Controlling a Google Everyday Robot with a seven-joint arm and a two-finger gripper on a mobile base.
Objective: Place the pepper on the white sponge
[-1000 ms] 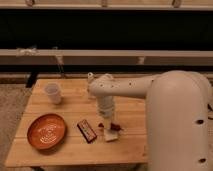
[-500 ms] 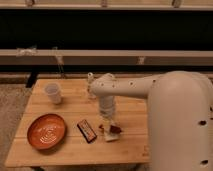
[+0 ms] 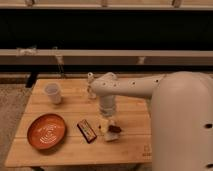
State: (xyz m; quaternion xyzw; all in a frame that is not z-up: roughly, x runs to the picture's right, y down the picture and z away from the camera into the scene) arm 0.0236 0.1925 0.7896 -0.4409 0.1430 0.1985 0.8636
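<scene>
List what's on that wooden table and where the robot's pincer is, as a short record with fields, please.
table: wooden
pincer: just above the white sponge, pointing down
white sponge: near the front edge, under the pincer
pepper: dark red, lying on the sponge
dark bar: flat, left of the sponge
orange plate: front left
white cup: back left

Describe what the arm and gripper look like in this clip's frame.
The arm has a smooth cream-white shell with rounded, bulky segments and a few small dark dots along the forearm. A cylindrical white wrist drops to the gripper, above the white sponge. No cables or markings are discernible.
</scene>
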